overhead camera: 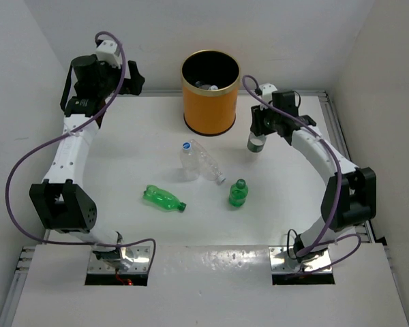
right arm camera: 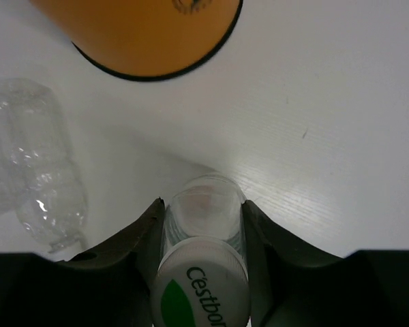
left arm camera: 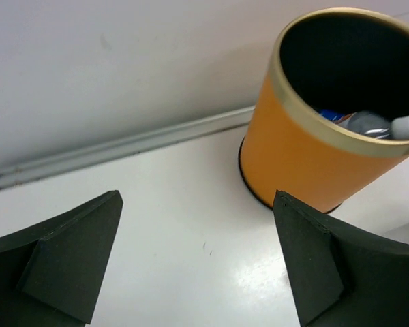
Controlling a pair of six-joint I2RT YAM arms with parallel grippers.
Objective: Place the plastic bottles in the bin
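Observation:
The orange bin (overhead camera: 210,95) stands at the back middle with bottles inside; it also shows in the left wrist view (left arm camera: 307,157) and the right wrist view (right arm camera: 143,34). My right gripper (overhead camera: 259,136) is shut on a clear bottle (right arm camera: 204,225) with a white cap, held upright just right of the bin. A clear bottle (overhead camera: 201,161) with a blue cap stands mid-table, also in the right wrist view (right arm camera: 34,163). One green bottle (overhead camera: 163,198) lies on its side; another green bottle (overhead camera: 238,193) stands near it. My left gripper (left arm camera: 198,259) is open and empty, left of the bin.
White walls close in the table at the back and on both sides. A metal rail (left arm camera: 123,146) runs along the back edge. Both arm bases (overhead camera: 119,259) sit at the near edge.

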